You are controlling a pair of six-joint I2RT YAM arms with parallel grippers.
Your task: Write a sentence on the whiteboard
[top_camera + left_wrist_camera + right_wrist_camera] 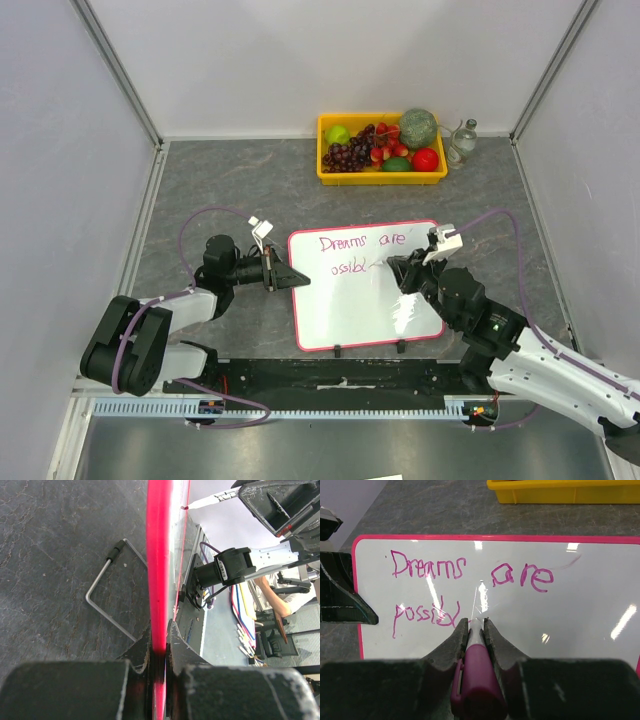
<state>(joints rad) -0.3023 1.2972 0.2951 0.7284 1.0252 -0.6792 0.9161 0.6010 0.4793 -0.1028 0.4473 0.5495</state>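
The whiteboard (370, 312) stands at a slant in the middle of the table, white with a pink rim (159, 555). On it the sentence (360, 243) reads "Dreams are" with "possibl" on a second line (422, 614), in thin magenta strokes. My left gripper (299, 279) is shut on the board's left edge; in the left wrist view its jaws (159, 632) pinch the pink rim. My right gripper (400, 273) is over the board, shut on a magenta marker (477, 675). The marker's pale tip (476, 625) touches the board just right of "possibl".
A yellow tray (380, 178) of fruit stands at the back, with a glass bottle (462, 141) to its right. Two black clips (338, 350) sit on the board's near edge. A bent wire stand (102, 587) lies on the table under the board's left edge.
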